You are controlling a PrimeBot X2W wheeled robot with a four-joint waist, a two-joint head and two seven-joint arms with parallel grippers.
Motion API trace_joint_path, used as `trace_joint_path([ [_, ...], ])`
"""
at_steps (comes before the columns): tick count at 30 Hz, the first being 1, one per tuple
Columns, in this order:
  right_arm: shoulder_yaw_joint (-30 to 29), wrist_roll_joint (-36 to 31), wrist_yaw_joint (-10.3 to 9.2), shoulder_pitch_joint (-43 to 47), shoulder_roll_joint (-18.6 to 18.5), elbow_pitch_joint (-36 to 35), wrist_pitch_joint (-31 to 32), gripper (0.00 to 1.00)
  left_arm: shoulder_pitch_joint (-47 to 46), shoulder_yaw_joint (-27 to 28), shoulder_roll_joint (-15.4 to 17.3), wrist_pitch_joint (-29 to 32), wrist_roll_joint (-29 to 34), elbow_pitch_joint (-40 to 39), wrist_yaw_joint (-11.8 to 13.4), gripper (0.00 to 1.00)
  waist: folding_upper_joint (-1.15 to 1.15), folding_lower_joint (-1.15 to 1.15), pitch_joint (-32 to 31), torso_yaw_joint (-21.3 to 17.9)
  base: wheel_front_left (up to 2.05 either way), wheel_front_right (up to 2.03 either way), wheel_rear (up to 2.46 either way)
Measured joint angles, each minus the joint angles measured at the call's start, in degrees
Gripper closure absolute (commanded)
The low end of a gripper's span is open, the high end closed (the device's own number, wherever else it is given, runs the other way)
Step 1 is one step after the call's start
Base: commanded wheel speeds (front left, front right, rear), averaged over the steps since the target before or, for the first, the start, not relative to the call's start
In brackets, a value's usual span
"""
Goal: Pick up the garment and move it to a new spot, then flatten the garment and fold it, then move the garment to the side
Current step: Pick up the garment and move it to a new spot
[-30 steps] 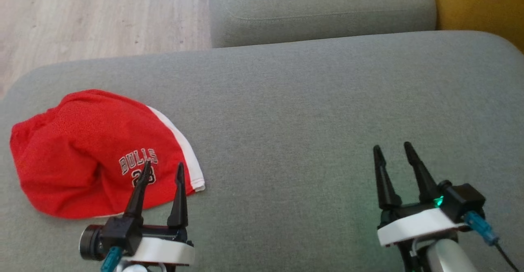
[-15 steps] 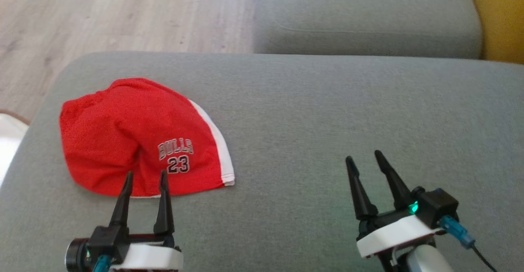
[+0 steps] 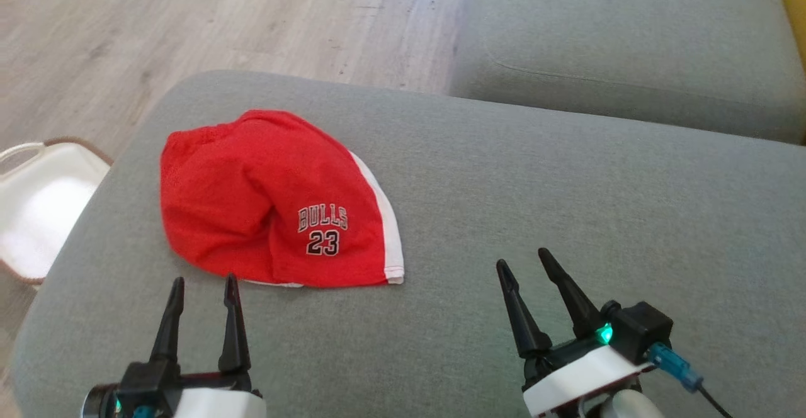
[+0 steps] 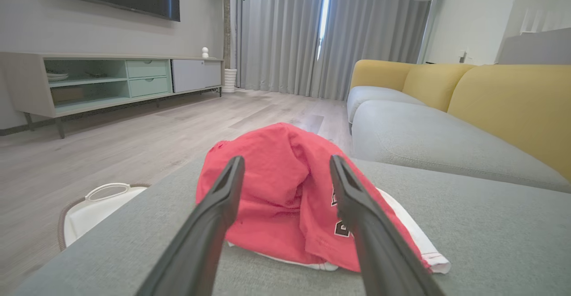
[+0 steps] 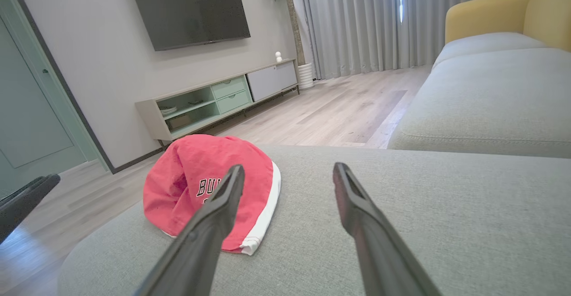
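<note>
Change: your head camera has swung, so the whole view has slid. The left pincer [image 3: 204,278] tips crossed the printed cloth a second ago and now stop short of its near hem.
Landmark: you have a broad grey fabric sofa seat [image 3: 504,172] in front of you.
Garment: the red mesh sports garment with a white side stripe and "BULLS 23" print [image 3: 252,204] lies bunched on the seat's left part, short of its far-left corner. It is humped in the middle, and the white stripe runs along the side toward the seat's centre.
Left pincer: released and holding nothing, over the seat's near-left edge, fingers pointing at the garment and apart from it. In your left wrist view the garment sits just beyond the fingertips.
Right pincer [image 3: 523,258]: released and holding nothing, over the seat's near edge right of centre, well apart from the garment.
Basket: a white basket with a brown woven rim [image 3: 38,216] stands on the pale wood floor [image 3: 189,21] just off the seat's left edge.
Second cushion: another grey cushion [image 3: 630,28] lies beyond the seat's far-right edge.
</note>
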Motion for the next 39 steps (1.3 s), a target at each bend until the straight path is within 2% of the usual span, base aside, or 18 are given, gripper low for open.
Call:
trace_joint_path([
  [6,0.3,0.1,0.0,0.0,0.0,0.0,0.0,0.0,0.7,0.0,0.0,0.0,0.0,0.0,0.0,0.0,0.0,0.0,-0.2,1.5,0.0,0.0,0.0],
  [13,0.4,0.5,0.0,0.0,0.0,0.0,0.0,0.0,0.7,0.6,0.0,0.0,0.5,-0.5,0.0,0.0,0.0,0.0,0.1,1.1,0.0,0.0,0.0],
  [18,-1.4,0.4,0.0,0.0,0.0,-0.1,0.0,0.0,-1.5,1.1,1.1,0.0,1.8,0.8,-2.6,0.0,0.0,0.0,1.7,-0.1,0.0,0.0,0.0],
  [22,-3.3,-0.3,0.0,-0.3,0.0,-0.4,0.0,0.0,-10.2,-0.3,5.1,0.8,3.2,5.3,-4.8,0.0,0.0,0.01,4.2,-1.7,0.0,0.0,0.0],
  [25,-4.7,-1.0,0.0,-1.0,0.0,-0.8,-0.1,0.0,-19.5,-2.4,8.3,4.7,3.2,9.4,-6.1,0.0,0.0,0.02,6.6,-2.9,0.0,0.0,0.0],
  [26,-4.7,-1.0,0.0,-1.0,0.0,-0.8,-0.1,0.0,-19.5,-2.4,8.3,4.7,3.2,9.4,-6.1,0.0,0.0,0.02,6.6,-2.9,0.0,0.0,0.0],
  [29,-5.7,-1.8,0.0,-3.0,0.0,-1.1,-0.1,0.0,-29.0,-5.8,11.3,9.9,2.5,13.4,-6.6,0.0,0.0,0.02,9.2,-4.1,0.0,0.0,0.0],
  [30,-6.2,-2.0,0.0,-4.2,0.0,-1.4,-0.1,0.0,-34.7,-9.2,13.5,14.0,1.3,16.1,-6.6,0.0,0.0,0.02,11.0,-4.9,0.0,0.0,0.0],
  [31,-6.2,-2.0,0.0,-4.2,0.0,-1.4,-0.1,0.0,-34.7,-9.2,13.5,14.0,1.3,16.1,-6.6,0.0,0.0,0.02,11.0,-4.9,0.0,0.0,0.0],
  [34,-6.3,-2.3,0.0,-5.6,-0.1,-1.6,-0.1,0.0,-41.7,-15.5,17.0,20.5,-2.7,20.4,-7.0,0.0,0.0,0.02,13.6,-6.3,0.0,0.0,0.0],
  [39,-6.2,-2.2,0.0,-7.4,-0.1,-1.8,-0.1,0.0,-49.5,-22.4,21.6,29.3,-10.8,26.6,-7.0,0.0,0.0,0.02,17.2,-9.2,0.0,0.0,0.0],
])
